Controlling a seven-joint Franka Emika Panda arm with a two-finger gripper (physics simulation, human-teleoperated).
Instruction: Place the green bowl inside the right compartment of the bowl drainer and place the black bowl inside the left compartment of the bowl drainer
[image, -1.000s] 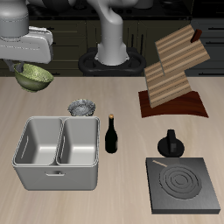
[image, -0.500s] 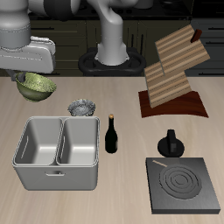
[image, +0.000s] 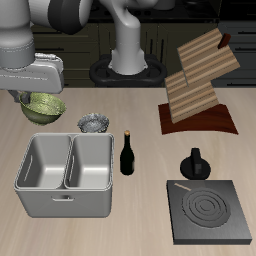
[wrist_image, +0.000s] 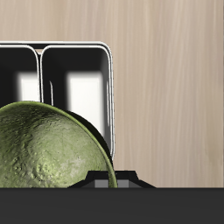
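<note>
- Nearest the front edge we see a flat dark grey square stove plate (image: 208, 211) with spiral rings, at about 4 o'clock from the table's centre.
- Just behind it stands the stove's round black control knob (image: 194, 164) with a raised grip.
- At about 8 o'clock sits the grey metal rectangular bowl drainer (image: 64, 172), its two deep wells split by a central wall and a small handle on its front wall; both wells look bare in the wrist view (wrist_image: 107, 70).
- Just beside the drainer, toward the centre, a dark glass wine bottle (image: 127, 154) stands upright.
- Right behind the drainer's back rim rests the mottled silvery grey-white black bowl (image: 94, 123), on the tabletop.
- At about 2 o'clock, a slatted brown wooden rack (image: 198, 78) leans on a dark base.
- At about 10 o'clock, behind the drainer, the gripper (image: 38, 98) hangs above the table, clamped on the mottled olive-green bowl (image: 43, 105); the wrist view shows this green bowl (wrist_image: 48, 149) close up, held at its rim, outside the drainer.
</note>
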